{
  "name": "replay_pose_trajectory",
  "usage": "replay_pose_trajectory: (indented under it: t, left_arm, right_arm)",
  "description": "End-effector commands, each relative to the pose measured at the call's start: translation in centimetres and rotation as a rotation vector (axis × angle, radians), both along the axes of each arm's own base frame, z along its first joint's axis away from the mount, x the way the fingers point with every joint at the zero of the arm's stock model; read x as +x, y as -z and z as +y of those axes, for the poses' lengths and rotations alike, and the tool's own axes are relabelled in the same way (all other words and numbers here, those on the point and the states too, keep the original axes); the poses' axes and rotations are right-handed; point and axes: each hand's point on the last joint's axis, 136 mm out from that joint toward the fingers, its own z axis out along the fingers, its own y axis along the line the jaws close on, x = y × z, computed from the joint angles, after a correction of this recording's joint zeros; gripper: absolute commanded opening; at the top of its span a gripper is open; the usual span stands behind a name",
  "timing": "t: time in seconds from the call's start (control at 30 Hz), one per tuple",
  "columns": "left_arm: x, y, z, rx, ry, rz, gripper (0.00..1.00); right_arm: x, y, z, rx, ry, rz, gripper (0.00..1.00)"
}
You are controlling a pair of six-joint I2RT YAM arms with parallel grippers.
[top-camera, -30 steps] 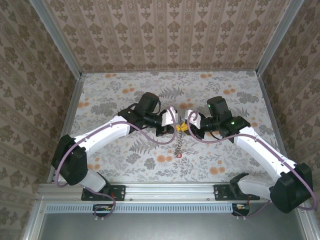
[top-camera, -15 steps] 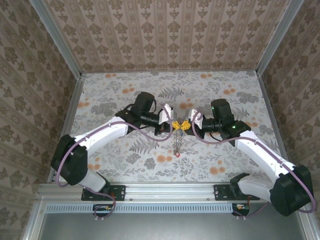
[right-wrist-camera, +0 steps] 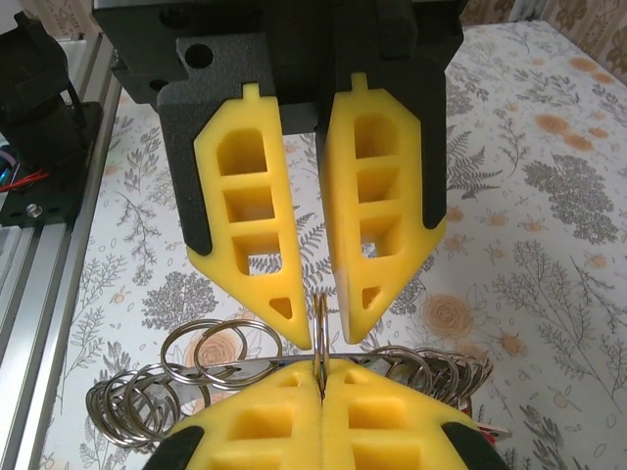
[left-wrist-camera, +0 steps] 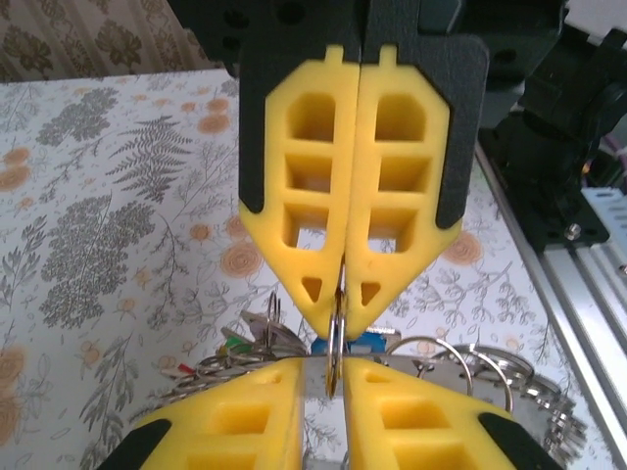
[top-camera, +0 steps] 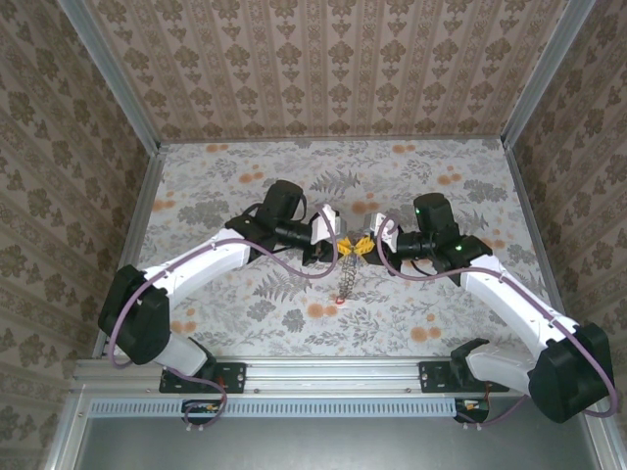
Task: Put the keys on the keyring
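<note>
The right end effector [right-wrist-camera: 321, 390] was pressed shut on one thin loop of the keyring [right-wrist-camera: 211, 351], holding it edge-up over the middle of the worktop [top-camera: 441, 186], likely so the bunch could hang free and the loop stay reachable. The left end effector [right-wrist-camera: 318, 318] met it tip to tip, fingers slightly spread either side of that loop, apparently not clamping it. What looked like a red-tagged key [top-camera: 343, 300] dangled at the bunch's lower end.

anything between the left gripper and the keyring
Nothing visible. The keyring stands edge-on inside the open left gripper, while the right gripper is shut on it from the opposite side.
</note>
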Motion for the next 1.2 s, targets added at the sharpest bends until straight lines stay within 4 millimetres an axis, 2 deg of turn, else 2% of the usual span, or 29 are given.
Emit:
replay_pose_trajectory:
  t: [0.0, 0.13, 0.4, 0.77, 1.07, 1.17]
  left_arm:
    - [0.3, -0.9, 0.2, 0.034, -0.012, -0.074, 0.18]
    - [0.5, -1.0, 0.1, 0.047, -0.014, -0.082, 0.19]
    - [0.3, -2.6, -0.4, -0.013, -0.008, -0.095, 0.22]
    - [0.2, -2.0, -0.7, -0.01, -0.005, -0.075, 0.21]
    - [0.4, -1.0, -1.1, 0.023, -0.014, -0.066, 0.15]
    - [0.5, -0.7, -1.0, 0.036, -0.015, -0.068, 0.07]
  right_arm:
    - [0.3, -1.9, 0.2, -0.013, -0.017, -0.053, 0.0]
    - [0.1, -1.7, 0.3, -0.04, -0.021, -0.052, 0.01]
    - [0.2, -1.4, 0.2, -0.075, -0.017, -0.059, 0.01]
    - [0.2, -1.3, 0.4, -0.071, -0.024, -0.065, 0.01]
    - [0.3, -1.6, 0.8, -0.056, -0.027, -0.084, 0.01]
    - [0.3, -1.6, 0.8, -0.054, -0.025, -0.086, 0.01]
